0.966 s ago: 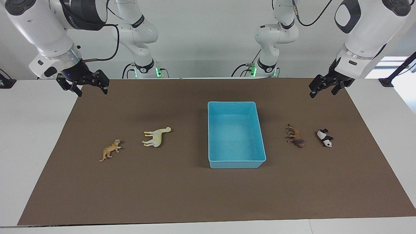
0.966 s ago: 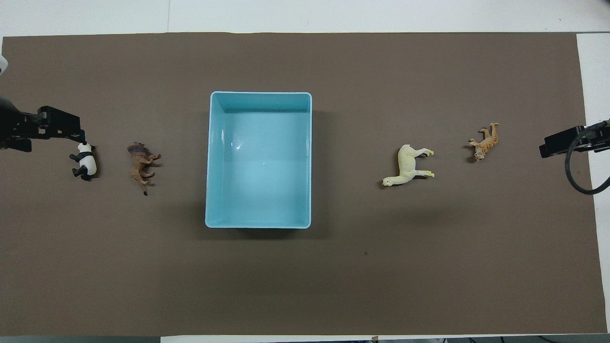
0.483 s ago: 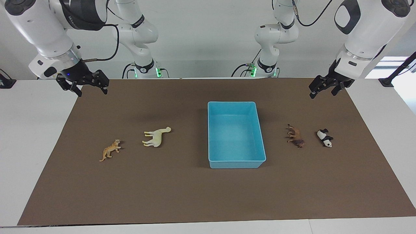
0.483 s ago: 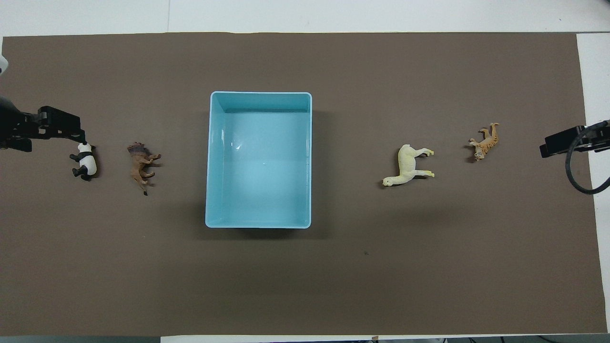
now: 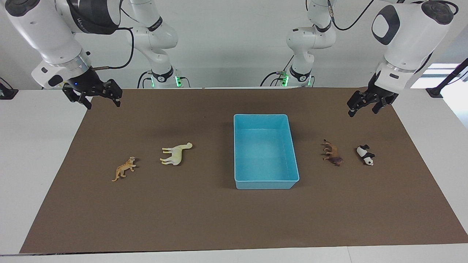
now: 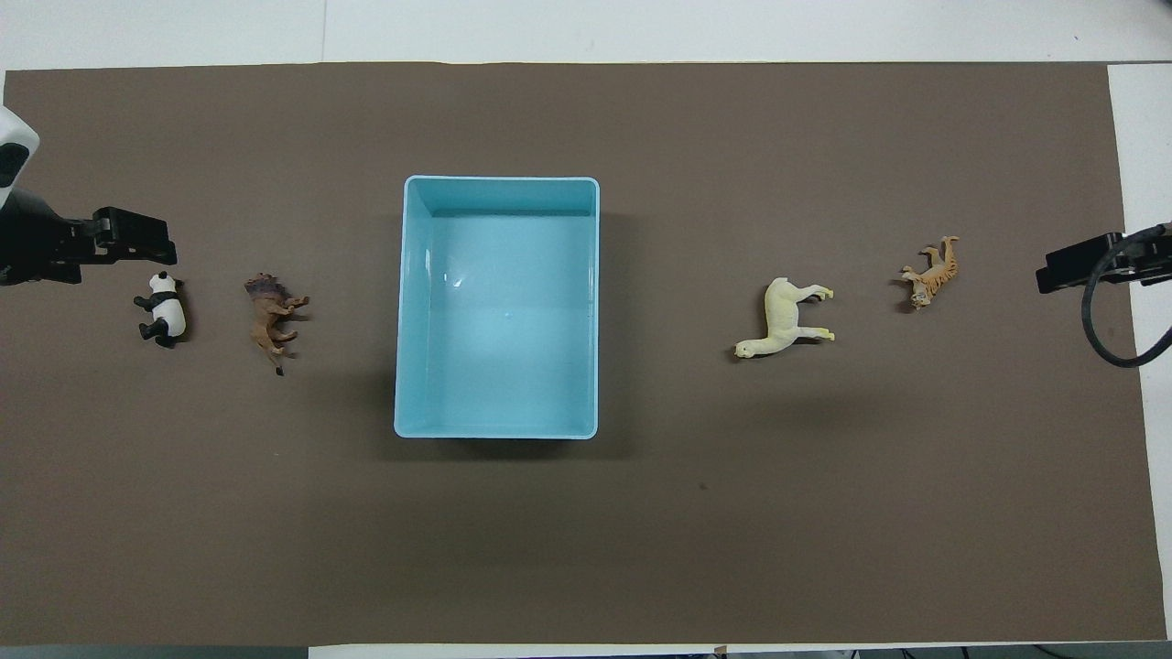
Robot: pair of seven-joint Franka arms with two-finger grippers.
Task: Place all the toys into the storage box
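The left gripper, fingers spread and empty, is drifting down and inward over the brown mat's edge toward the small black-and-white plastic panda; seen from above, its tip has cleared the panda's head, which it was overlapping a second ago. It is probably lining up a first pick, though its height above the mat is hard to judge. The right gripper is waiting over its own end of the bench, fingers likewise spread. The rectangular light blue plastic storage box is sitting mid-mat, holding nothing. The brown dark-maned lion is lying between panda and box; the pale cream long-necked animal and orange striped tiger are lying toward the right arm's end.
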